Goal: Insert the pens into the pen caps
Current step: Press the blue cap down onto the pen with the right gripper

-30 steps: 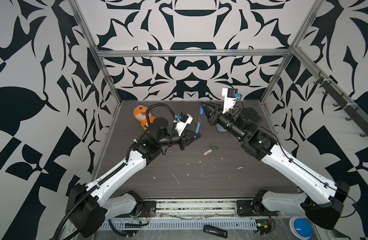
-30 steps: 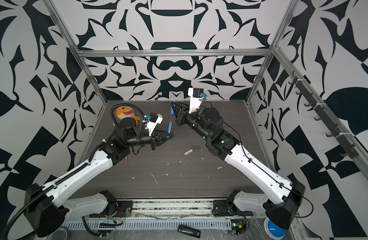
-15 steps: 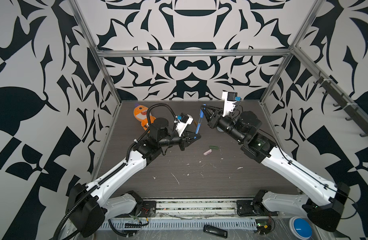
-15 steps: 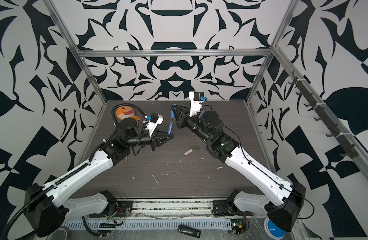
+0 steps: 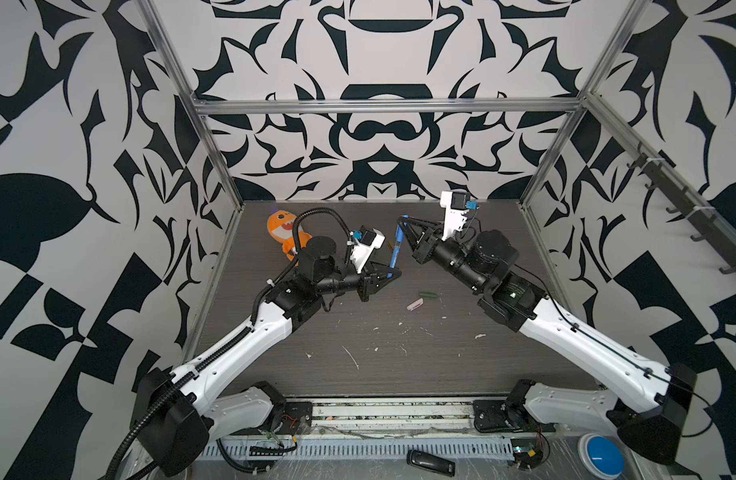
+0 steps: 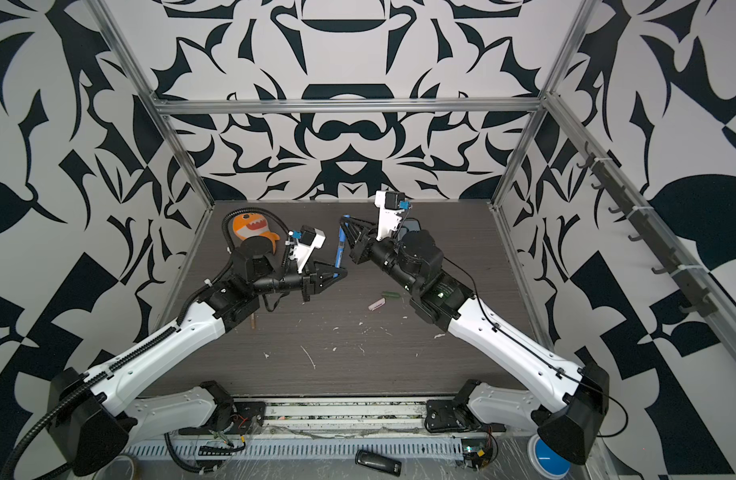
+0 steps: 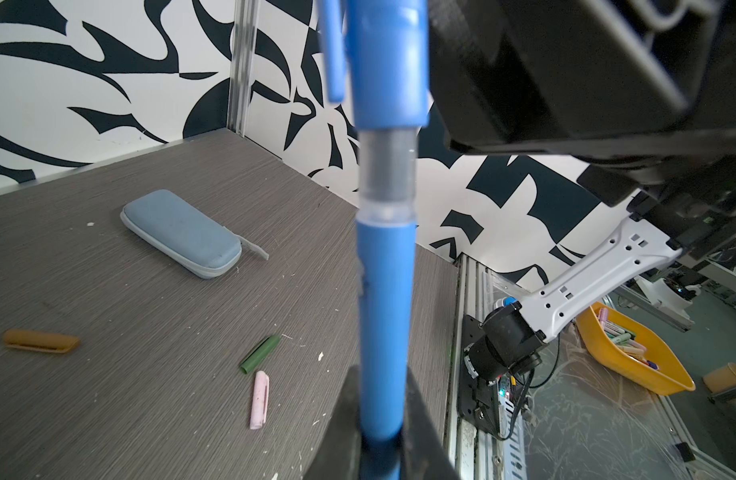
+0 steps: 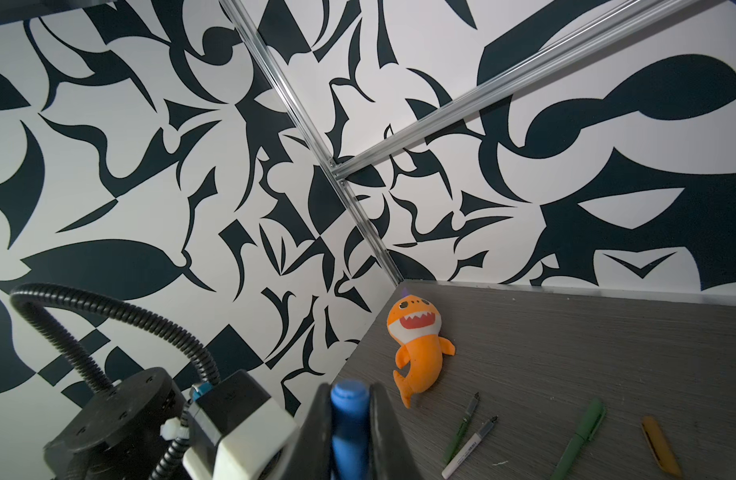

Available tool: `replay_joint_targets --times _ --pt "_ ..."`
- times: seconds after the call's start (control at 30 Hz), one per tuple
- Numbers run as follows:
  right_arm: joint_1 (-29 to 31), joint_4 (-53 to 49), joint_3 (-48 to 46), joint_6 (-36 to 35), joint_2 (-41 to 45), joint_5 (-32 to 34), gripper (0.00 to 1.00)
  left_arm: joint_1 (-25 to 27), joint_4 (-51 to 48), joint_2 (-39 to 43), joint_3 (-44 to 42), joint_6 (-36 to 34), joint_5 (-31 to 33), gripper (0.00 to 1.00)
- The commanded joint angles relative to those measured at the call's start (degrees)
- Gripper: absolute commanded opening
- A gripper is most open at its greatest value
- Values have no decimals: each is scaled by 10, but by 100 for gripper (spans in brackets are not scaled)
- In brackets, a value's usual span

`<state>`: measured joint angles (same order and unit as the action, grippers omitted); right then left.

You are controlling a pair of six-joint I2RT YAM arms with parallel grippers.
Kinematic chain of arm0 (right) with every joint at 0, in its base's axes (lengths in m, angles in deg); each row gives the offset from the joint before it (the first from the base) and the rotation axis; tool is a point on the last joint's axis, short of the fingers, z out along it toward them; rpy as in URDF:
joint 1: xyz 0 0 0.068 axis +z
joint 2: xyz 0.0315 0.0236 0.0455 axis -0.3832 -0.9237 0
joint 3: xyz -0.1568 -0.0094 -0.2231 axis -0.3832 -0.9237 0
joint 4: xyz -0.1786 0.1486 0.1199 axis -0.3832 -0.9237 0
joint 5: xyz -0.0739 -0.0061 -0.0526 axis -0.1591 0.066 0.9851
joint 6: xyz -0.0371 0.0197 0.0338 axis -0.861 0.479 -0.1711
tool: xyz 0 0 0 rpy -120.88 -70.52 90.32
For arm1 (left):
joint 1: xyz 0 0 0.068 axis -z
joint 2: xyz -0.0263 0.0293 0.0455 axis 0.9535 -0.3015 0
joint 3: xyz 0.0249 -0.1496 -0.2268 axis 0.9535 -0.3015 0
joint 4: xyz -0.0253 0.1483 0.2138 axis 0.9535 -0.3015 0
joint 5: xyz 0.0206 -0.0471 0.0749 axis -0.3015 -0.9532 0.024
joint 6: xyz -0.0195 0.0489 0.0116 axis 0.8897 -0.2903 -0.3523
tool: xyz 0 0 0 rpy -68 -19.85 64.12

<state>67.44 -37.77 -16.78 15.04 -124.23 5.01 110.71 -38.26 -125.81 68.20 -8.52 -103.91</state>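
**Desk:** What fills the frame?

**Photographer:** A dark grey wood-grain tabletop (image 5: 358, 374) inside a black-and-white patterned booth, with two white-and-black robot arms meeting above its far half. The left gripper (image 5: 393, 271) is clamped on the lower barrel of a slim blue plastic pen (image 7: 385, 311), held near upright. The right gripper (image 5: 403, 220) is pinched tight on the blue plastic clip cap (image 7: 385, 62) at the pen's upper end.

**Desk:** And lying about?

**Photographer:** An orange plush shark toy (image 8: 418, 349) lies in the far corner on the left arm's side, and a pale blue oblong zip case (image 7: 183, 232) rests on the table beyond the pen. Smaller yet, a dark green cap (image 7: 260, 353) and a pale pink cap (image 7: 259, 399) lie just beside each other. An orange-brown cap (image 7: 39, 340) lies well apart from them. All three are loose. White flecks (image 5: 351, 357) dot the near half.

**Desk:** Which step is this?

**Photographer:** Capping the blue pen, by the look of it. The tip is hidden inside the cap, but a clear section shows between cap and barrel, so it seems not fully seated. The next move likely calls for pressing the two together along the pen's axis, kept in line, before either side lets go.
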Motion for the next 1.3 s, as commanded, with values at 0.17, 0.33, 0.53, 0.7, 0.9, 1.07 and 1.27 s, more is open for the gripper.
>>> replay_joint_targets --times 0.17,0.33,0.53,0.7,0.9,1.07,1.27 --pt "30 18 -35 12 7 -16 5 -6 43 21 -8 8 27 0" --pt "51 7 -55 -5 8 -1 7 -21 58 23 -13 26 26 0" --pt "54 -14 -69 -7 14 2 16 -22 69 29 -21 19 30 0" --pt "53 -51 -39 -14 40 8 31 -23 73 24 -25 7 30 0" --pt "53 -138 -4 -26 69 10 36 -23 75 19 -28 -3 38 0" --pt "54 -237 42 -45 77 55 34 -22 78 16 -32 -25 39 0" --pt "54 -374 191 -82 20 103 19 -18 51 13 -26 -50 55 0"
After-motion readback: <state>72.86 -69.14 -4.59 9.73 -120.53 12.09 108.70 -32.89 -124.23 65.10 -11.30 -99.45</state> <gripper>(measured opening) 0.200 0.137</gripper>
